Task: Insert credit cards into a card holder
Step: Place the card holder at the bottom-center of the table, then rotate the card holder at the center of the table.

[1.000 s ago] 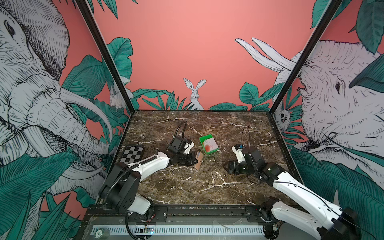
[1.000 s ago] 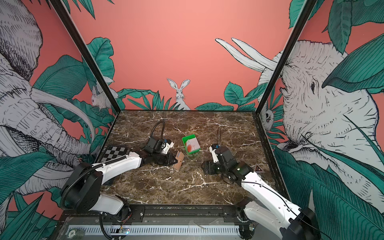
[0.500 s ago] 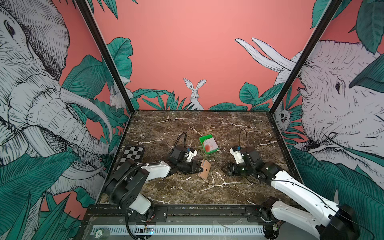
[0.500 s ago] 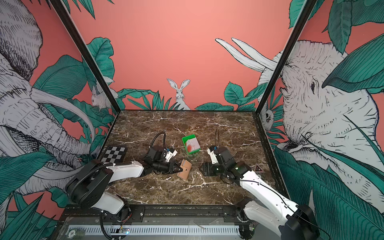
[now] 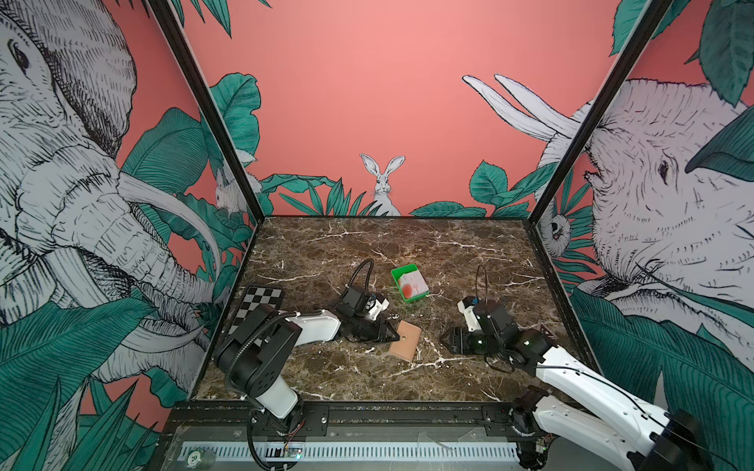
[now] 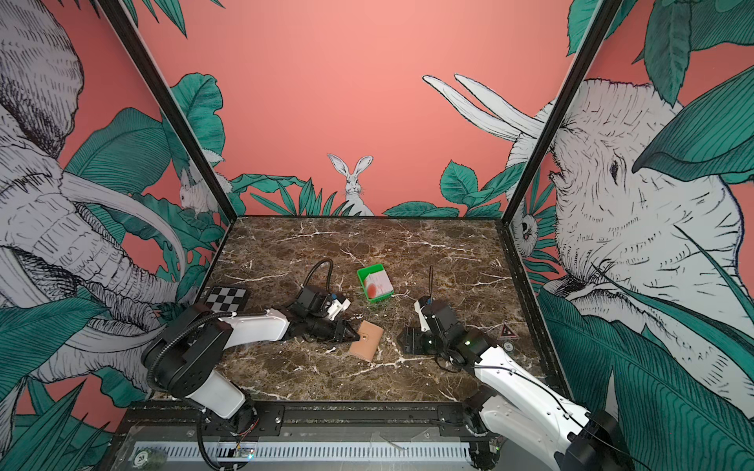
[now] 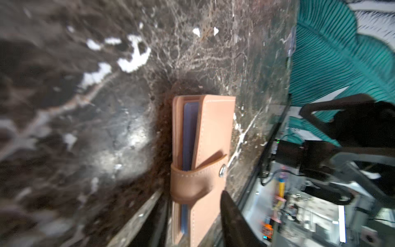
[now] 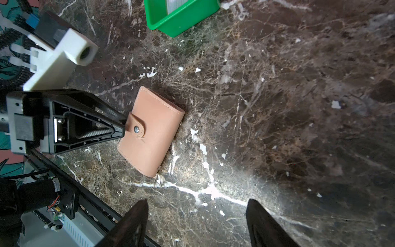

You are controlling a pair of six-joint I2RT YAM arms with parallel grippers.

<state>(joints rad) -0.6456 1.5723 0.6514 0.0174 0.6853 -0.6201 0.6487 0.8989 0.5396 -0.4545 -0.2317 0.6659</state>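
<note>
The tan card holder (image 5: 404,341) (image 6: 366,340) lies flat on the marble, snapped shut, its stud (image 8: 136,128) facing up. My left gripper (image 5: 395,335) (image 6: 355,336) is at the holder's strap edge. It is open, and the jaws stand either side of that edge (image 7: 192,196). A blue card (image 7: 190,132) shows inside the holder. More credit cards (image 5: 412,285) (image 6: 377,284), the top one white with a red circle, sit in the green tray. My right gripper (image 5: 449,340) (image 8: 196,203) hovers open and empty to the right of the holder.
The green tray (image 5: 402,270) (image 6: 369,270) (image 8: 181,25) stands behind the holder, mid-table. A checkerboard plate (image 5: 261,301) lies at the left edge. A small warning-triangle sticker (image 6: 507,331) sits near the right wall. Black frame rails border the table's front.
My left gripper carried the holder forward and to the right, set it down flat, and its jaws have parted. The right gripper shifted slightly toward the front.
</note>
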